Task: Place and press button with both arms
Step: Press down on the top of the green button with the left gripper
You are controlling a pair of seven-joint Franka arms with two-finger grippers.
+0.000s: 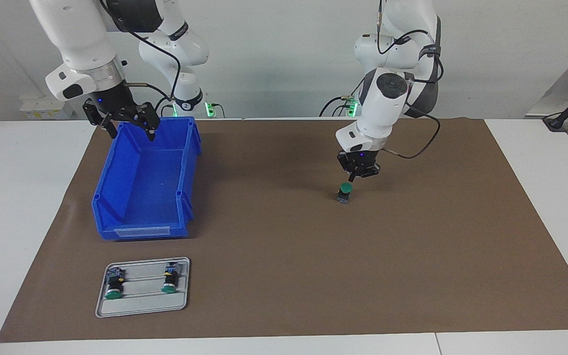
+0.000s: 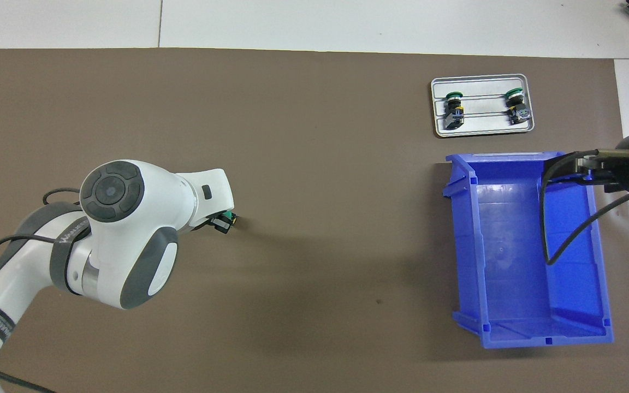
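Both jaws: left closed, right wide.

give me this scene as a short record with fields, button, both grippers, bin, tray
button: the button stands upright on the brown mat, green cap up, toward the left arm's end
left gripper: left gripper directly over the button's cap, jaws shut, tips at the cap
right gripper: right gripper waits over the blue bin's rim, jaws open, holding nothing
bin: blue bin empty
tray: grey tray holds two spare switches, farther from the robots than the bin
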